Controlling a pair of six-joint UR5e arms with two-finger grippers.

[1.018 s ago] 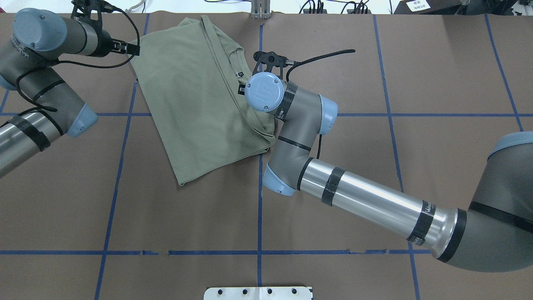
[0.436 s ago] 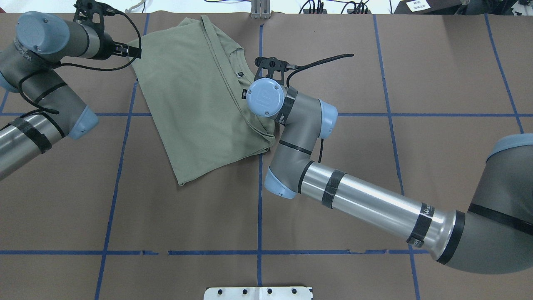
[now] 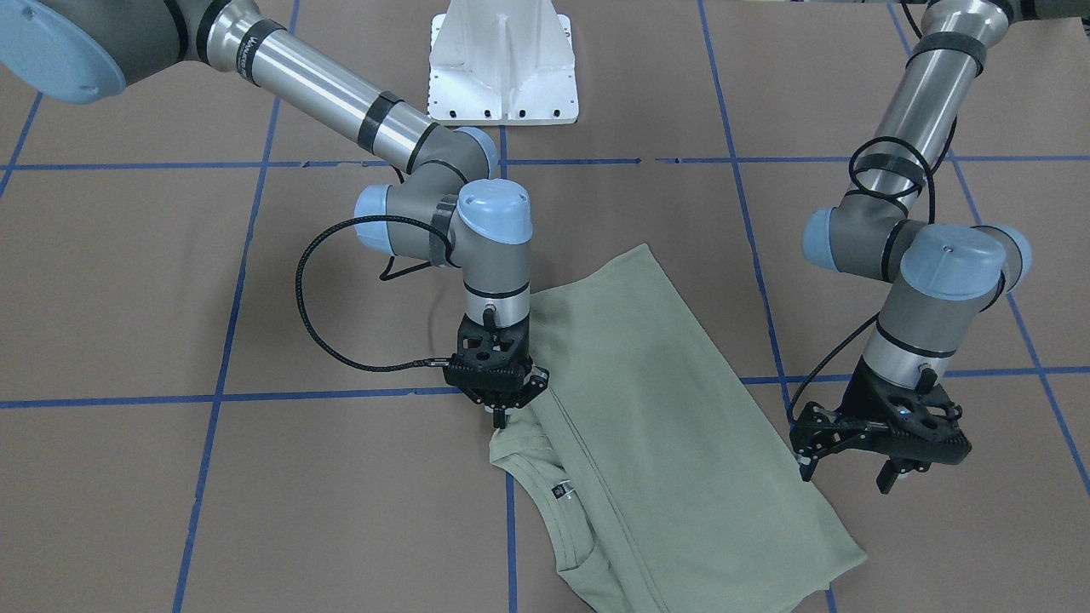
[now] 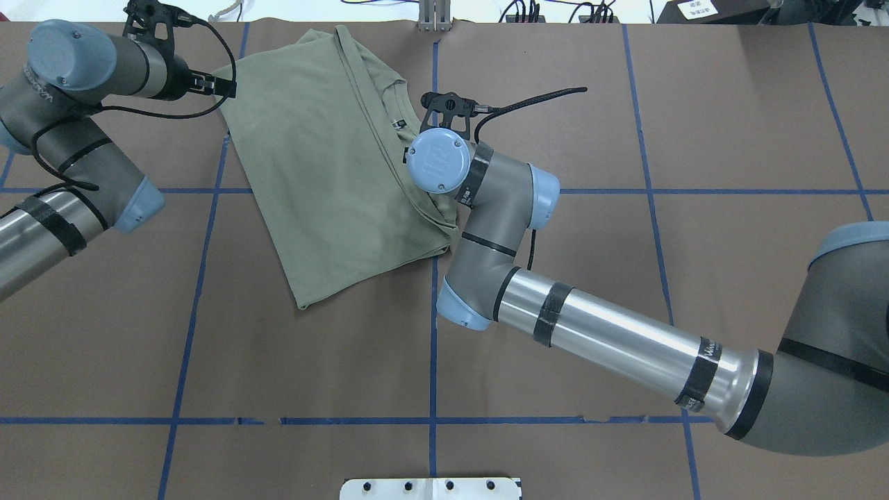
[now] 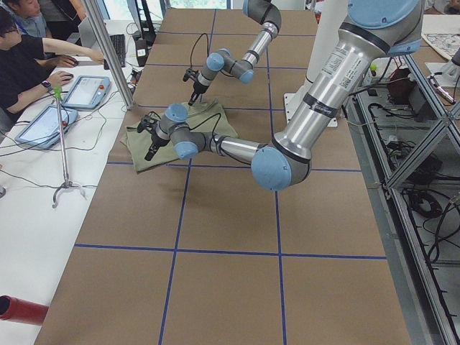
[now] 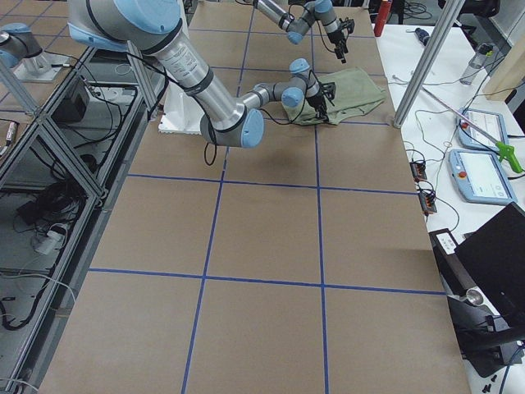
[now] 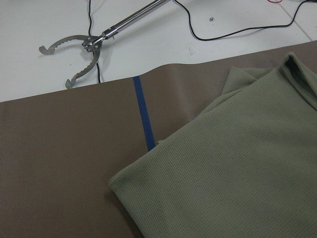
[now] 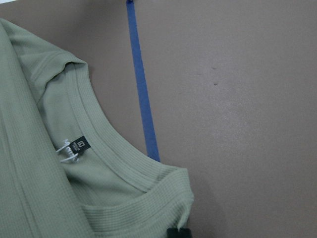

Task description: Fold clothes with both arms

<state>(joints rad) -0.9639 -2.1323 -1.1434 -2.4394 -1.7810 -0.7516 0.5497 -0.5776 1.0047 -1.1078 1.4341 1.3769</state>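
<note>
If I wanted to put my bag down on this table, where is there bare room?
Bare brown paper lies between the shirt and the white base plate, left of the right arm. The far right squares beyond it are bare too. Crowded: around the shirt, with the left gripper and right gripper at it.

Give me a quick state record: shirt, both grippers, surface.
shirt: pale green, folded lengthwise, lying on the table, neckline toward the operators' side
right gripper: shut on the shirt's edge beside the neckline
left gripper: open, above the shirt's opposite edge, holding nothing
table: brown paper cover, blue tape grid
</note>
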